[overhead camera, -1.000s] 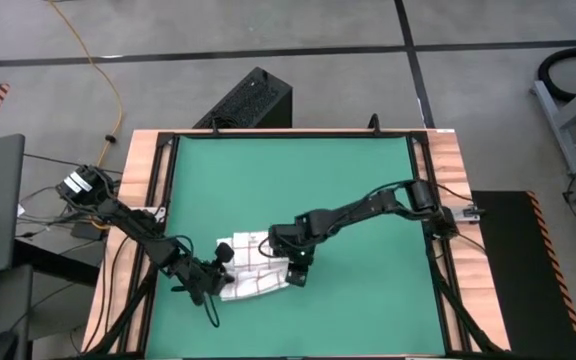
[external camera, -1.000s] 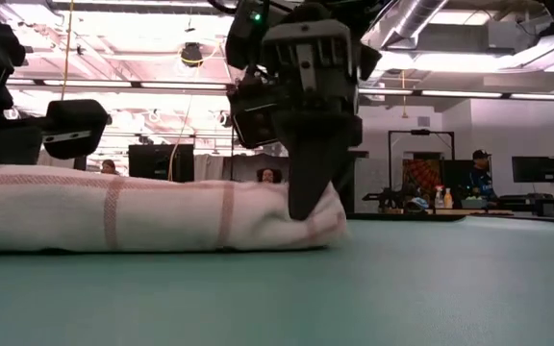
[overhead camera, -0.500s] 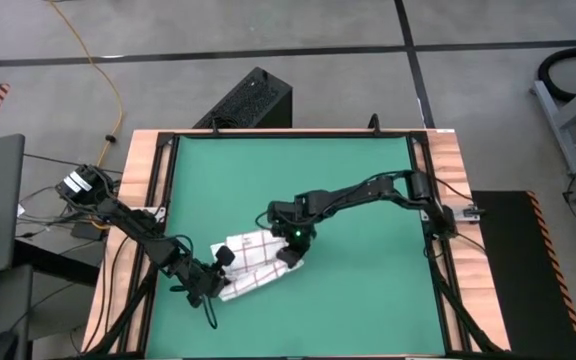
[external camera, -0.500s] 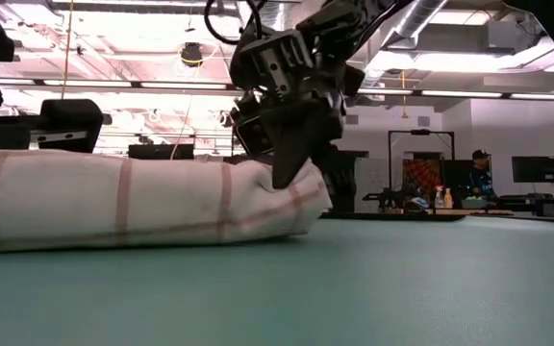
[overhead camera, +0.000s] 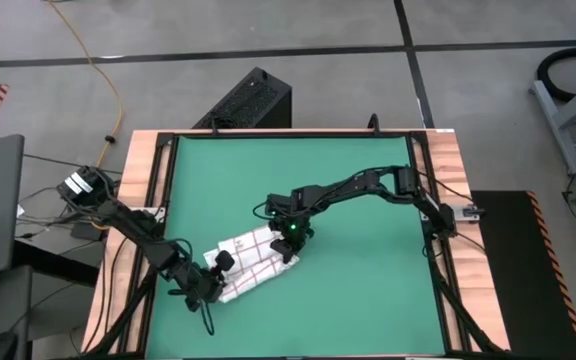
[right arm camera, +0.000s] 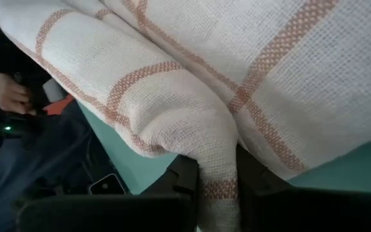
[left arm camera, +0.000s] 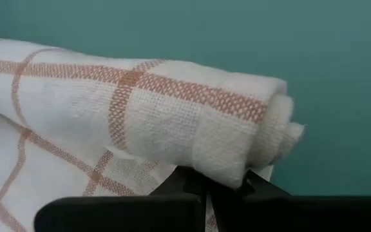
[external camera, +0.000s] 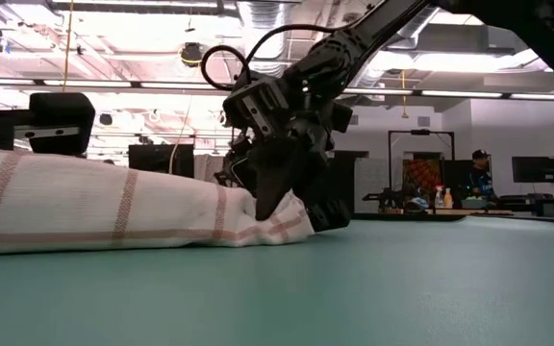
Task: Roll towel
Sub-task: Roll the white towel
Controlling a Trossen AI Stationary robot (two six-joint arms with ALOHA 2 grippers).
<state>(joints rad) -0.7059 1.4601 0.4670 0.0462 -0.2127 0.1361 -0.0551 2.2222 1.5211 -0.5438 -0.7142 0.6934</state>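
Towel, thin white cloth with red-brown grid lines [overhead camera: 253,262], is pinched at opposite ends by my left gripper [overhead camera: 216,283] and right gripper [overhead camera: 288,248], so uneven pulling could unwind its loose roll.

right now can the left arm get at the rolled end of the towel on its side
Probably yes. The left gripper is already at that end of the towel, its fingers pinching the cloth just under the rolled part. The right gripper grips the opposite end, so nothing blocks it.

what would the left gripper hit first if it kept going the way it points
The towel: its rolled edge lies right across the left gripper, touching the fingertips. Beyond the roll only the green mat shows, so probably nothing else is in line.
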